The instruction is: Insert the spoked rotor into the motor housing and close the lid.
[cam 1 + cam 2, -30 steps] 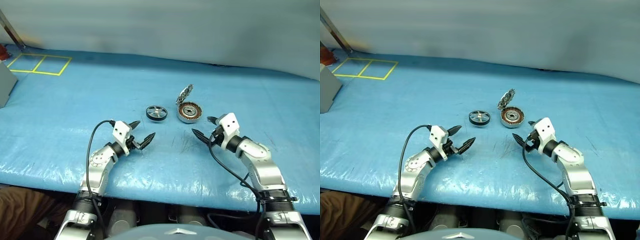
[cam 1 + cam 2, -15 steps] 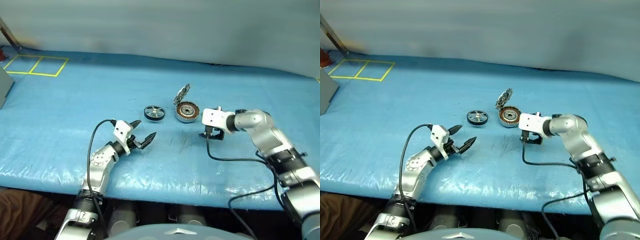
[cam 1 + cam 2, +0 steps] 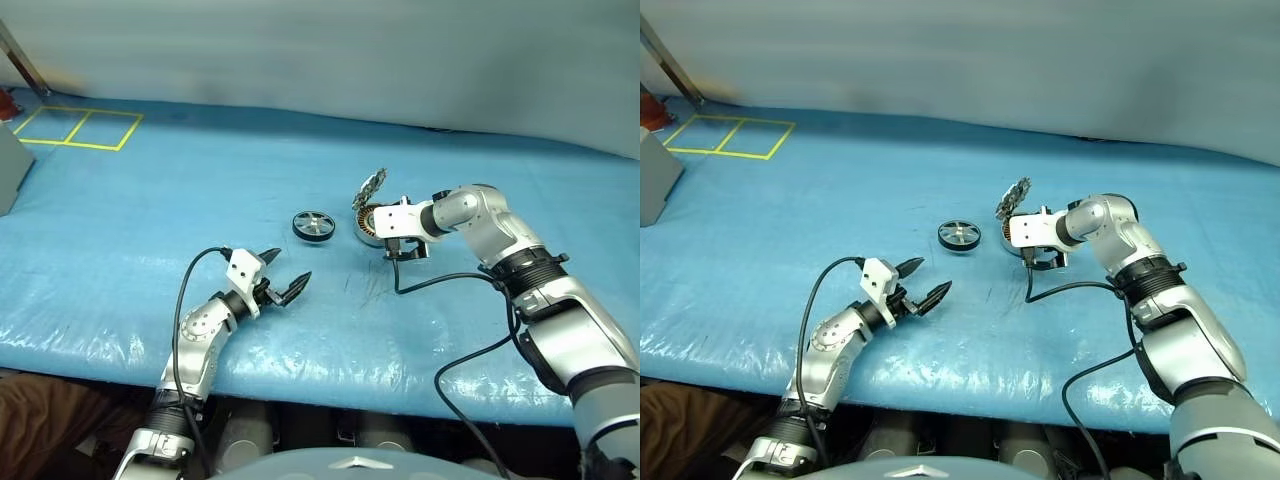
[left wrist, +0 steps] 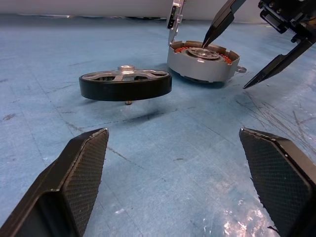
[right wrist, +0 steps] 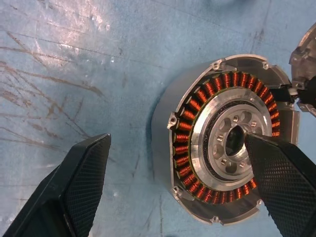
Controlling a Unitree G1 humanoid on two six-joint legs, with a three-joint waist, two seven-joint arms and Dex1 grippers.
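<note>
Spoked rotor (image 3: 312, 225) just beside motor housing (image 3: 372, 226), lid (image 3: 373, 186) upright, right hand (image 4: 249, 59) spread above it, left hand (image 3: 283, 274) apart.

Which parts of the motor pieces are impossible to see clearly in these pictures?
- Round silvery housing with copper windings: in the right wrist view the right hand's finger covers part of it.
- Toothed silver lid: too small in the head views; cut off in the right wrist view.
- Dark-rimmed spoked rotor: underside hidden in the left wrist view.

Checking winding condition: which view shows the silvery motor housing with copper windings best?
Right wrist view: the silvery round motor housing with coppery windings is seen from above, coils and dark centre plain. Left wrist view shows it side-on; the eye views show it small, partly behind the right gripper.
</note>
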